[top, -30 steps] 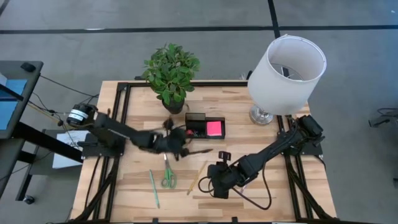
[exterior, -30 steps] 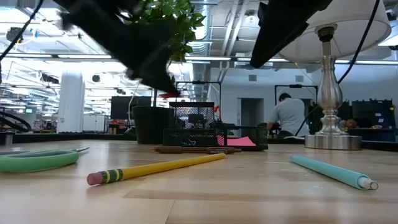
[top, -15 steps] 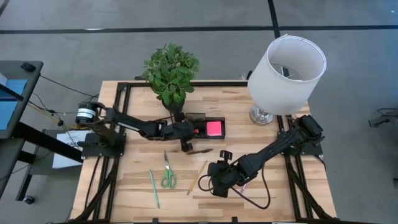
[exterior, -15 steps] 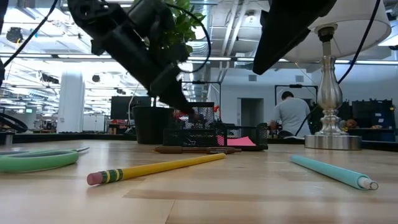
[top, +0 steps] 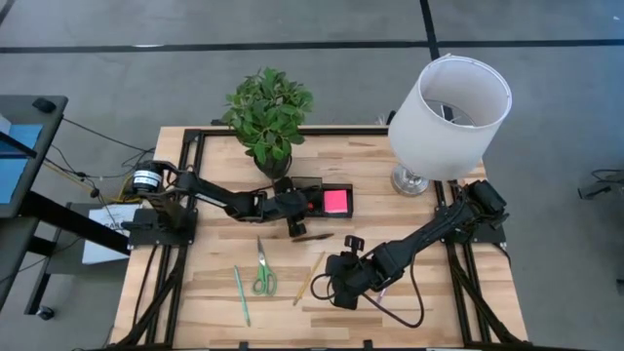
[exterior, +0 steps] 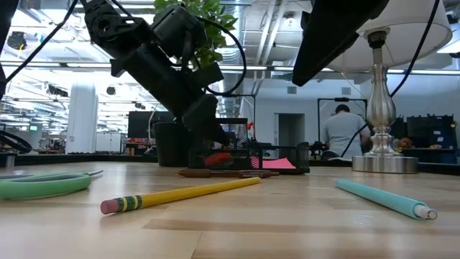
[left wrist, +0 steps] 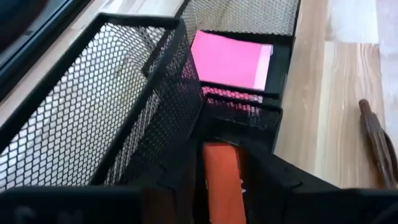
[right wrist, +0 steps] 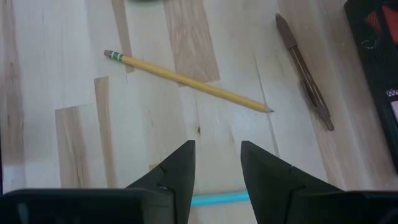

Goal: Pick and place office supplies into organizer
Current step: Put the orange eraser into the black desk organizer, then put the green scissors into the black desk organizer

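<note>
The black mesh organizer (top: 314,185) stands at the table's middle, and a pink sticky-note pad (top: 335,201) lies in its right compartment. My left gripper (top: 296,207) slants down into the left part and is open. An orange-red piece (left wrist: 221,177) shows between its fingers and lies low in the organizer (exterior: 219,157), below the fingertips. A brown pen (top: 312,236), green scissors (top: 263,275), a yellow pencil (top: 310,277) and a teal pen (top: 241,294) lie flat on the wood. My right gripper (right wrist: 217,146) hangs open near the front, over another teal pen (right wrist: 214,199).
A potted plant (top: 268,117) stands just behind the organizer. A lamp with a white shade (top: 448,102) stands at the far right. Black frame rails (top: 190,175) run along the table's sides. In the low view a person (exterior: 343,133) shows in the room beyond.
My left gripper has moved toward the table's far right and down, tipping into the organizer. The orange-red piece was at its fingertips half a second ago. It now lies lower inside the mesh, let go. My right arm has kept still.
</note>
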{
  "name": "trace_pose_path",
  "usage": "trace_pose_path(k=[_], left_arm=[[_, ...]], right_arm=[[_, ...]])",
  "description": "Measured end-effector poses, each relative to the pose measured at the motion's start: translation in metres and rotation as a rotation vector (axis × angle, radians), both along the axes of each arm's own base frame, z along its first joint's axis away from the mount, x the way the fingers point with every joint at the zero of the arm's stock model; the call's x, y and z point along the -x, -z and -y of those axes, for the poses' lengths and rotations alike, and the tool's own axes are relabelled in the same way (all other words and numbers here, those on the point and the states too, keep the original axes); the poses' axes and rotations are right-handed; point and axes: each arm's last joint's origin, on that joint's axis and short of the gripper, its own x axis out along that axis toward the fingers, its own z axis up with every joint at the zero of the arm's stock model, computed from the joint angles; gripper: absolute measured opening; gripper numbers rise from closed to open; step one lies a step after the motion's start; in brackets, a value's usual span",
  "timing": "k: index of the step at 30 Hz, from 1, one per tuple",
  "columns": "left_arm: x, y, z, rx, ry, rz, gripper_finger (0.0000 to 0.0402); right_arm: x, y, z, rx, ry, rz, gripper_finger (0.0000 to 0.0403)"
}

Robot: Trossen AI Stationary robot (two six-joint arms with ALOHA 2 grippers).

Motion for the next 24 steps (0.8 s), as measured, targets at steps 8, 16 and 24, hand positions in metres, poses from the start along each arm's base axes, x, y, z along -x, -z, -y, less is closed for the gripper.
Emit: trace_pose_path(k=[8,16,24], left_arm=[[-0.004,-0.005,0.003,0.041,-0.008,0.037,0.015],[-0.027,-0.036,0.016,0.213,0.13,-0.022,0.0151],[-0.026,-0.091,0.05,0.163,0.187,-0.256,0.0151]], right_arm=[[0.0,0.0,0.0,0.01,-0.035,-0.007,0.0121],[0.001,0.0,0.0,0.011,-0.024,-0.012,0.0121],[0.01,0.002,0.0,0.145,-0.01,-0.034,0.0121]])
